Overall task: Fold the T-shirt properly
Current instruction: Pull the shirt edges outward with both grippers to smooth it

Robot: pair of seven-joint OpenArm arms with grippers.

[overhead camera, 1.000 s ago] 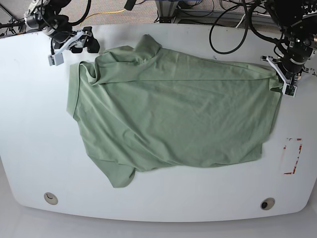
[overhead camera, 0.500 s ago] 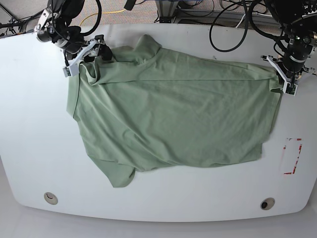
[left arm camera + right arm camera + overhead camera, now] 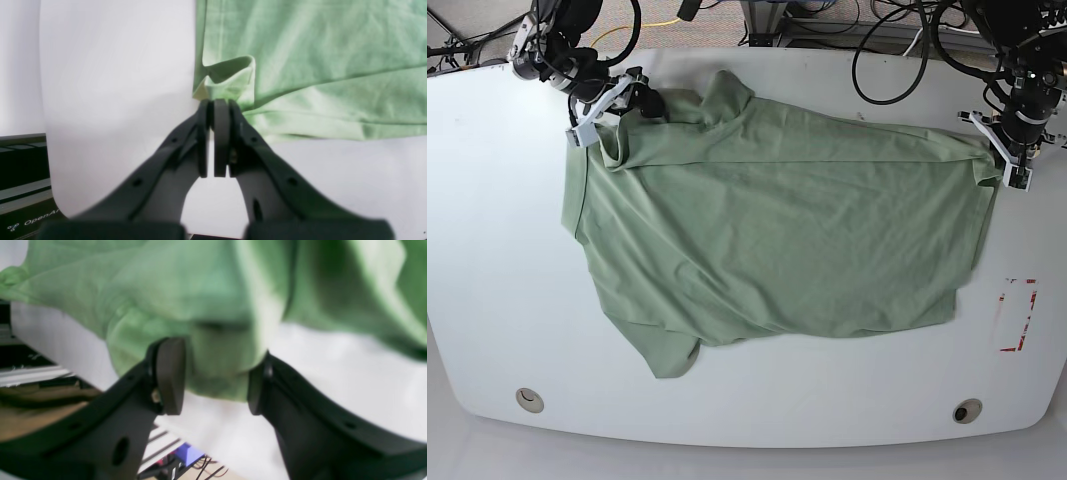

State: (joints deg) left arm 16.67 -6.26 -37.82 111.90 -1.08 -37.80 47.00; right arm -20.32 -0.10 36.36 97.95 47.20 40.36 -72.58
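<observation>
My right gripper [image 3: 610,108] has slid in from ten o'clock onto the T-shirt [image 3: 777,230], jaws half-wide astride a bunched shoulder. The left gripper [image 3: 1005,160] is pinched shut on the two-o'clock corner. The T-shirt lies spread mid-table, soft and light; I would grip corners. No containers.

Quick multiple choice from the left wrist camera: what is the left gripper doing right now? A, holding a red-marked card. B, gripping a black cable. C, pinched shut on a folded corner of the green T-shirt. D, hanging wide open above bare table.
C: in the left wrist view the left gripper has its jaws pressed together on a small folded corner at the edge of the T-shirt, with white table beside it.
</observation>
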